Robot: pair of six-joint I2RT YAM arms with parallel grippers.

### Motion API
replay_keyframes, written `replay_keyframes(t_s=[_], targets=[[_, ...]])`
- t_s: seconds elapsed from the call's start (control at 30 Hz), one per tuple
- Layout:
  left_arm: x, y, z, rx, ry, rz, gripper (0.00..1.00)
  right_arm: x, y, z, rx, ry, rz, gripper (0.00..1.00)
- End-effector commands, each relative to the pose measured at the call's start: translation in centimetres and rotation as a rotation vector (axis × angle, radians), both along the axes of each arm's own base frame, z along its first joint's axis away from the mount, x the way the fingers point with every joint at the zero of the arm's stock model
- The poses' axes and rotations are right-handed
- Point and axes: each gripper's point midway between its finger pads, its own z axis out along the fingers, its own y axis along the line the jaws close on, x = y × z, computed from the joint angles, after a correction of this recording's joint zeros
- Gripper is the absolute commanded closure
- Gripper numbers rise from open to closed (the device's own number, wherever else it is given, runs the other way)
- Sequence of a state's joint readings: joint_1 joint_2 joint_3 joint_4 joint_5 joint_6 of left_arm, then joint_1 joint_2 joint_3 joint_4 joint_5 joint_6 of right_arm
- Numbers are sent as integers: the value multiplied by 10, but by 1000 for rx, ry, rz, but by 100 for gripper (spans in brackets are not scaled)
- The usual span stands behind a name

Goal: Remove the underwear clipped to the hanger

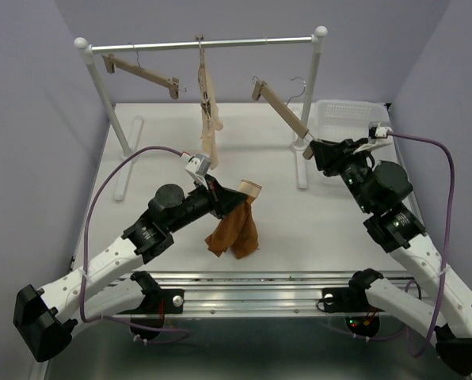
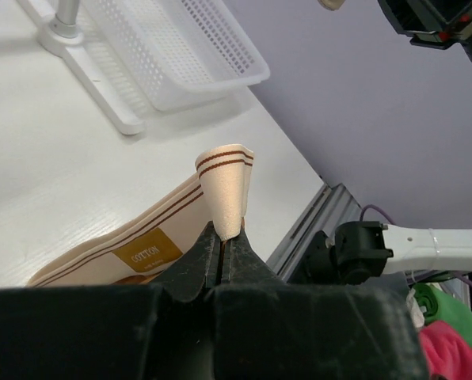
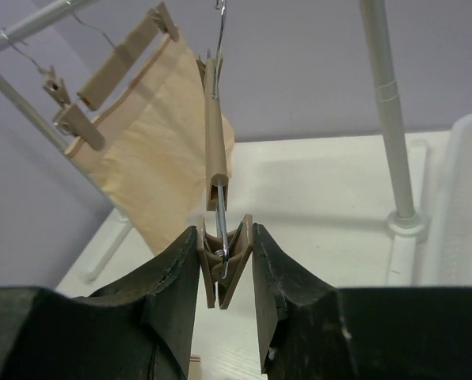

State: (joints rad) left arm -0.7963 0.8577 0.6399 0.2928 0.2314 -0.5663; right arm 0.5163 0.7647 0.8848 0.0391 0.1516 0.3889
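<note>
The rust orange-brown underwear (image 1: 234, 231) hangs free of the hanger, low over the table's front middle. My left gripper (image 1: 224, 198) is shut on its cream striped waistband (image 2: 226, 186), which carries a "COTTON" label. The hanger (image 1: 279, 107) is held tilted in the air near the rack's right side and shows end-on in the right wrist view (image 3: 215, 134). My right gripper (image 1: 310, 148) is closed around the hanger's lower clip (image 3: 224, 265), with a finger touching each side. No cloth is in that clip.
A white rack (image 1: 200, 43) stands at the back. It holds a bare wooden hanger (image 1: 141, 73) on the left and a middle hanger with a beige garment (image 1: 210, 127). A white mesh basket (image 1: 347, 119) sits back right. The rack's right post (image 3: 390, 119) stands close to my right gripper.
</note>
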Motion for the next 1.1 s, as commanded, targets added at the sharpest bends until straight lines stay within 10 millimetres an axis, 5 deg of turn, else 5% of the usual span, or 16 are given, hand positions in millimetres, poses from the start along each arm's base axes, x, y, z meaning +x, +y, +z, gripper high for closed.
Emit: replay_keyframes(t_s=[0.0, 0.23, 0.47, 0.77, 1.07], targets=[[7, 15, 36, -32, -88, 84, 100, 16, -14, 30, -75, -89, -105, 99], [9, 26, 43, -45, -101, 140, 100, 44, -7, 58, -86, -174, -153, 99], [10, 33, 44, -40, -111, 169, 100, 52, 1, 86, -91, -249, -144, 99], [12, 37, 46, -34, -126, 184, 100, 63, 1, 102, -104, -288, -176, 99], [11, 40, 46, -32, -130, 191, 100, 100, 13, 99, -150, -269, -221, 99]])
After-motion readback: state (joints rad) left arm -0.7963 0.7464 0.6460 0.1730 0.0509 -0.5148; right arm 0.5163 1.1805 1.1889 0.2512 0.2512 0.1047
